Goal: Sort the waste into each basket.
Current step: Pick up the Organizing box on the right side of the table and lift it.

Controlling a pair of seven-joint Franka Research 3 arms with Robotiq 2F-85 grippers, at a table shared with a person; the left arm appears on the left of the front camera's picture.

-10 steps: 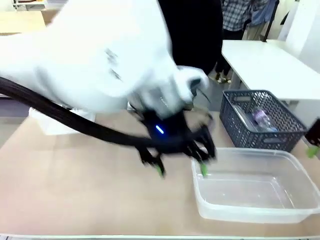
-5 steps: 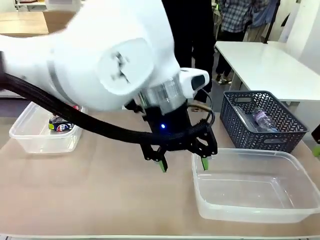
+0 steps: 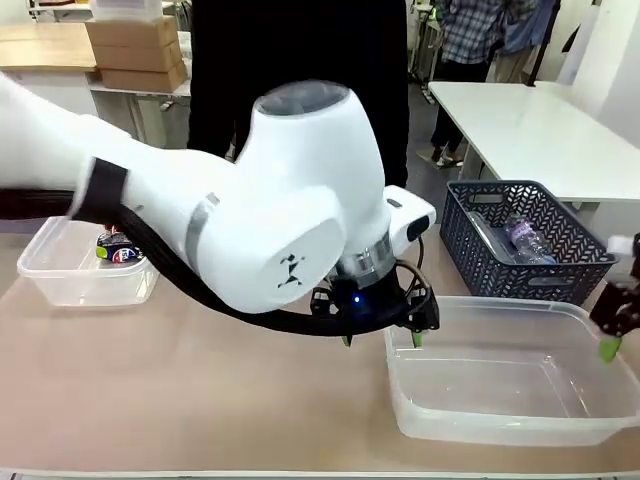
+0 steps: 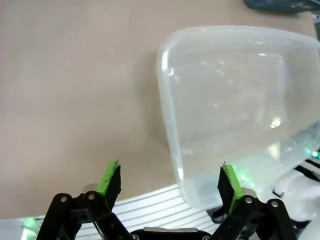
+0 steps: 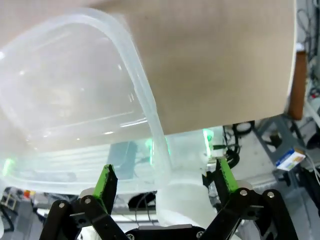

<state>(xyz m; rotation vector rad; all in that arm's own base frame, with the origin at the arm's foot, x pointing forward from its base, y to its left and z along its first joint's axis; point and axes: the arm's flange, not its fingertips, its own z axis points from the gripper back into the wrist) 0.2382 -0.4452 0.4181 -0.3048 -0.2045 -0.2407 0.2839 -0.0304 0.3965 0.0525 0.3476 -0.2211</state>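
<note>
i see my left gripper [image 3: 382, 338] spread wide and empty, over the left rim of the near clear rectangular plastic tub [image 3: 500, 425]. my right gripper [image 5: 162, 177], also wide and empty, hangs at its right edge. a small can [image 3: 118, 248], mostly dark blue, lies in the far-left clear tub [image 3: 60, 285].

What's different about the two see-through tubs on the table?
The left clear tub has cans inside, but the right clear tub has nothing in it. In the front view the right tub sits near the camera and looks bigger, while the left tub sits farther back and looks smaller. Both open end effectors hang at the right tub: left end effector, right end effector; none is by the left tub. Both tubs are clear with rounded corners.
</note>
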